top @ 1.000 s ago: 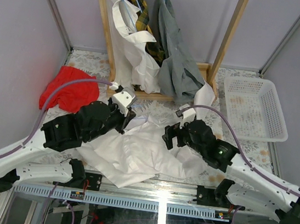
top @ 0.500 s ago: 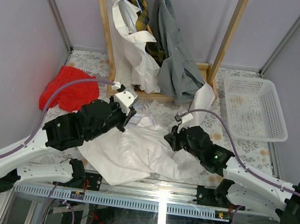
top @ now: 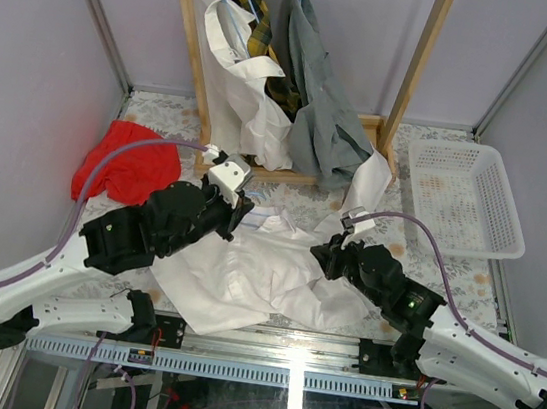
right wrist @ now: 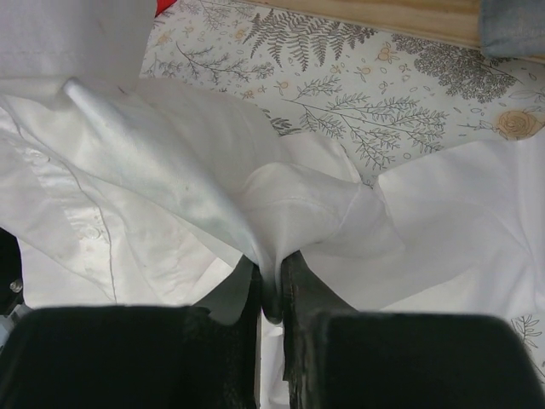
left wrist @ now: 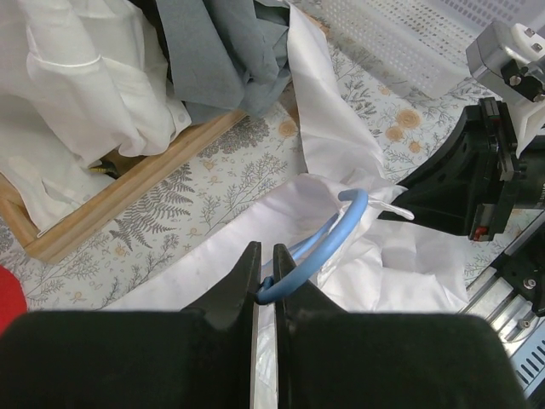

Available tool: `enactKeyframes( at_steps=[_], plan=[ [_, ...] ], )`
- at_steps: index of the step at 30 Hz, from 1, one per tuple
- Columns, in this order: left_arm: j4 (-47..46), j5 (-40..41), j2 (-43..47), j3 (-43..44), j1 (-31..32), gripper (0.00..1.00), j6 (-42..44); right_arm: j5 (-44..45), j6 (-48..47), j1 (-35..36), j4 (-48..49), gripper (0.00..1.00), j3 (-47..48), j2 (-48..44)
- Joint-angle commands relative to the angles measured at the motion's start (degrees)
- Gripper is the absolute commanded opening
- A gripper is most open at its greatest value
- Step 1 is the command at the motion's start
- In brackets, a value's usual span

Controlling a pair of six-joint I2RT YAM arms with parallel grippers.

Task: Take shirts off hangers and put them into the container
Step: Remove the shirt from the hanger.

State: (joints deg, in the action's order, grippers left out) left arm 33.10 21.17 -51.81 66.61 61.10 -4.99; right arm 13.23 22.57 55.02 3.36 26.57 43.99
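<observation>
Right now your left hand [left wrist: 264, 256] is clamped tight on the blue hanger [left wrist: 328, 234]. Its loop pokes out of the white shirt [top: 254, 273], which lies crumpled on the worktop [top: 155, 108] just in front of the rack [top: 195, 73]. Your right hand [right wrist: 271, 277] is pinched shut on a fold of that same shirt, front-right of the rack. The split makes sense: one hand anchors the wire and the other owns the cloth, so drawing them apart should slide the hanger free. I judge the shirt not yet off, since cloth covers most of the wire. The basket [top: 461, 199] waits to the right of the rack with no shirt in it. On the rack hang the hanging white shirt [top: 238, 89], plaid shirt [top: 262, 26] and grey shirt [top: 325, 121].
</observation>
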Motion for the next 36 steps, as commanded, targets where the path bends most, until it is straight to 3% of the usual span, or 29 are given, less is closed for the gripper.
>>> enactKeyframes(
  at_steps=[1,8,9,11,13,17,18,22,26,30,33,35,36],
  plan=[
    [-1.02,6.23,3.10,2.55,0.04,0.00,-1.79,15.48,8.89,-2.11,-8.02,0.01,0.24,1.12],
    [-4.09,5.96,4.43,2.72,0.07,0.00,-0.86,18.46,14.13,-2.04,-11.83,0.14,0.84,7.30],
    [-4.92,5.28,4.49,2.66,0.05,0.00,-0.74,17.84,14.06,-2.08,-10.83,0.25,0.92,7.82],
    [-5.57,3.98,4.11,2.93,0.06,0.01,-0.27,14.80,12.04,-2.10,-7.75,0.33,1.23,8.78],
    [-5.47,3.14,3.41,3.21,0.00,0.00,0.14,11.17,11.04,-2.11,-3.58,0.48,1.38,8.96],
    [-5.29,1.85,2.64,3.37,0.03,0.00,0.60,5.35,7.86,-2.11,3.27,0.37,1.35,8.43],
    [-5.20,1.78,2.63,3.34,0.05,0.00,0.75,6.92,8.37,-2.06,3.00,0.43,1.78,8.26],
    [-2.83,3.16,2.20,3.81,0.03,0.00,0.85,6.41,4.66,-2.09,-0.39,0.83,6.74,6.32],
    [-2.33,3.25,2.23,3.59,0.03,0.00,0.39,1.30,-3.68,-2.09,1.50,0.94,7.99,4.59],
    [-2.60,2.07,1.94,4.06,0.06,0.00,0.25,4.16,-6.87,-2.11,0.51,0.94,9.80,6.91],
    [-2.36,2.63,1.70,4.57,0.06,0.00,0.09,6.82,-5.09,-2.22,-0.87,0.80,12.38,10.78],
    [-2.04,3.54,1.85,4.64,0.06,0.00,0.22,5.15,-5.23,-2.46,1.28,0.66,12.66,13.45],
    [-1.95,3.53,1.98,4.67,0.05,0.00,0.29,3.94,-5.36,-2.64,3.19,0.52,12.35,14.34]
  ],
)
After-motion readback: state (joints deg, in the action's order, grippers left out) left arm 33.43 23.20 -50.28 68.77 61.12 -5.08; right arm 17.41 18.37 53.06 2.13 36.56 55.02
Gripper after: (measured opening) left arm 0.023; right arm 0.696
